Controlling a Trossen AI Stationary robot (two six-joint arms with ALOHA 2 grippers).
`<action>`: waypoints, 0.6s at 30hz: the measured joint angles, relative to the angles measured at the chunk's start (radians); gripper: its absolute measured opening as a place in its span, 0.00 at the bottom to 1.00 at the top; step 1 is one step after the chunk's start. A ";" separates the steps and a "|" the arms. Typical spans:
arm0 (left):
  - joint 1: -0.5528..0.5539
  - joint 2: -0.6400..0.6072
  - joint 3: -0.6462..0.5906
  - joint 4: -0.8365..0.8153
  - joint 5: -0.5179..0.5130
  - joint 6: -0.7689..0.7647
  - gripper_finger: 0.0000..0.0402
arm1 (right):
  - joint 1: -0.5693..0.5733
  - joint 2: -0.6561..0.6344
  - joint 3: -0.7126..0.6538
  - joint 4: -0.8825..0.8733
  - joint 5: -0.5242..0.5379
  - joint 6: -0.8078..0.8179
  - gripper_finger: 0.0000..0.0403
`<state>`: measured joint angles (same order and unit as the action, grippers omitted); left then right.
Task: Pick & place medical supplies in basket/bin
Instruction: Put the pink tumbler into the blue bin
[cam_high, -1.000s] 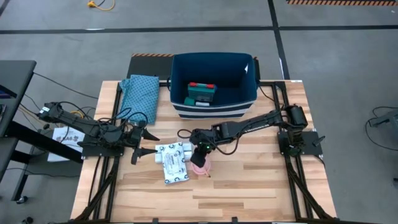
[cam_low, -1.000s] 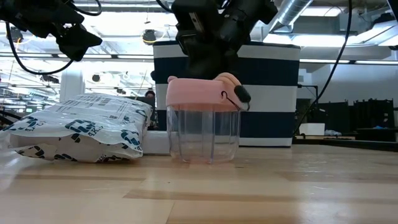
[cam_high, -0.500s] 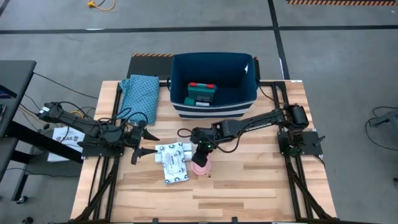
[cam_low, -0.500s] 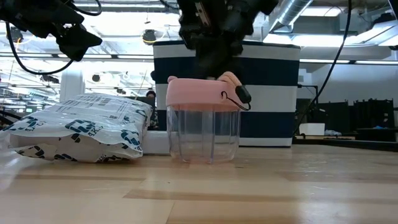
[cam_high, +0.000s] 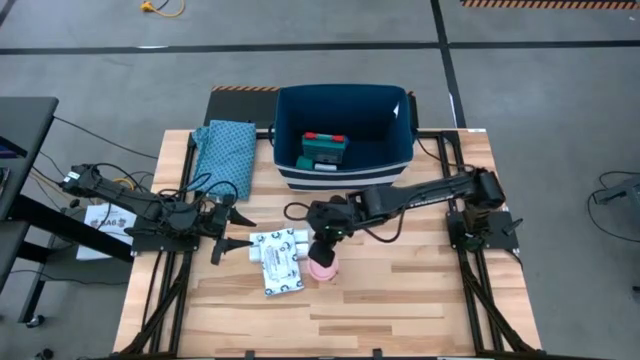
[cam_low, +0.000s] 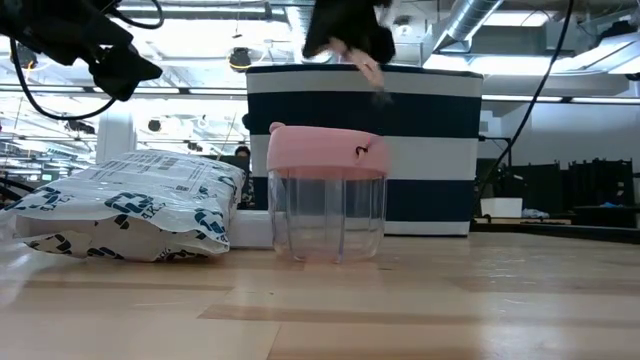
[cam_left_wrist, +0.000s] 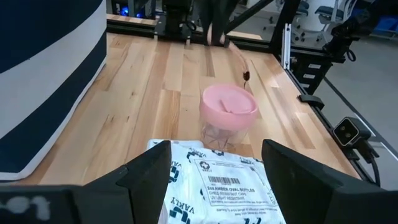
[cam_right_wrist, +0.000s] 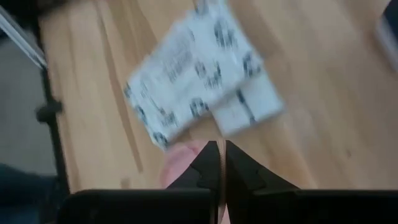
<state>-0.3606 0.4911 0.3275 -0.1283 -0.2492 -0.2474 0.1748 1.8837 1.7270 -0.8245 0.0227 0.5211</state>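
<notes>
A clear cup with a pink lid (cam_low: 327, 195) stands upright on the table, next to a white printed packet (cam_high: 278, 262) that lies flat. My right gripper (cam_low: 345, 40) hangs above the cup, shut on a thin pink strap (cam_low: 372, 78). My left gripper (cam_high: 218, 232) waits open at the table's left, its fingers above and beside the packet's end (cam_left_wrist: 214, 177) without touching it. The dark navy bin (cam_high: 345, 172) stands at the far edge, with a teal-and-red box (cam_high: 323, 148) on its floor. My right gripper pinches the upper end of the pink strap (cam_left_wrist: 231, 50) between its shut fingers, coming from above. The strap hangs slanting below them, its dark tip (cam_low: 384, 96) in the air above the pink lid (cam_low: 327, 148). The cup itself stays on the table.
A teal patterned folded cloth (cam_high: 225, 150) lies at the far left beside the bin. Bare wooden table (cam_high: 420, 290) stretches along the near side and right of the cup. Cables (cam_high: 295, 213) lie near my right arm.
My right gripper has risen from just above the pink lid, toward the bin's height. The strap, which lay curved over the lid's edge, has come up with it and now hangs from the fingers. Cup and packet have stayed put.
</notes>
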 joint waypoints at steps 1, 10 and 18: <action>0.000 0.000 0.000 0.003 0.000 0.000 0.60 | 0.005 -0.003 0.020 -0.005 0.020 -0.002 0.00; 0.000 0.000 0.000 0.003 0.000 0.000 0.60 | 0.074 -0.001 0.180 -0.155 0.199 -0.001 0.00; 0.000 0.000 0.000 0.004 0.000 0.000 0.60 | 0.118 -0.001 0.278 -0.241 0.298 0.005 0.00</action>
<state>-0.3605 0.4909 0.3275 -0.1242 -0.2489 -0.2474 0.2924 1.8832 2.0047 -1.0651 0.3208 0.5259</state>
